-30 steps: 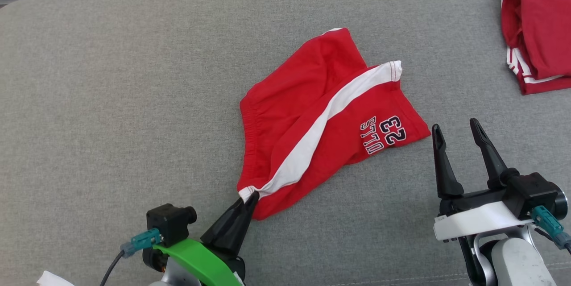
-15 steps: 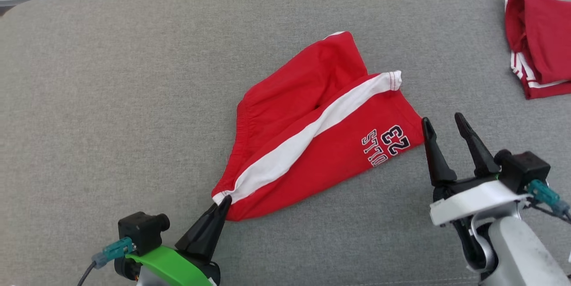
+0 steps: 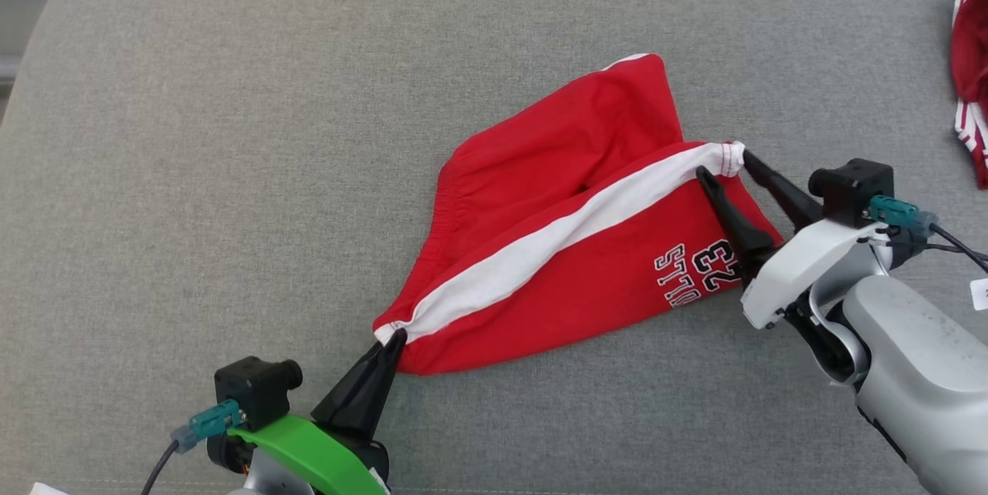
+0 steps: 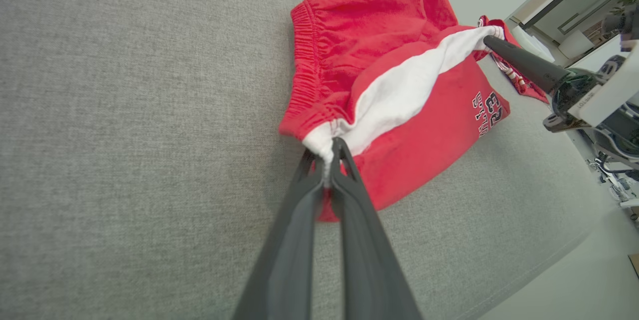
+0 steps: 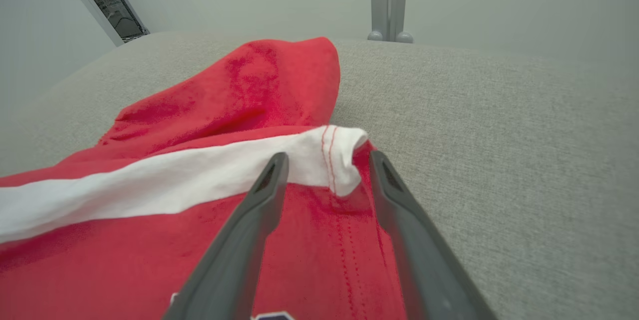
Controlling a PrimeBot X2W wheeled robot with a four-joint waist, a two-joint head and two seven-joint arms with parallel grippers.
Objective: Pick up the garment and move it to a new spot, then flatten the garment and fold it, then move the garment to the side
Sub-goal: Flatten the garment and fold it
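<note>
Red garment [image 3: 571,248]: left end effector [image 3: 395,337] clamps its waistband corner; right end effector [image 3: 724,164] straddles hem, agape.

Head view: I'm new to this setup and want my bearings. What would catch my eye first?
The red shorts with a white stripe, crumpled in the middle of the grey cushion. The left claw is shut on their near corner; the right claw stands open astride the stripe's far end. Another red garment peeks in at the right edge.
</note>
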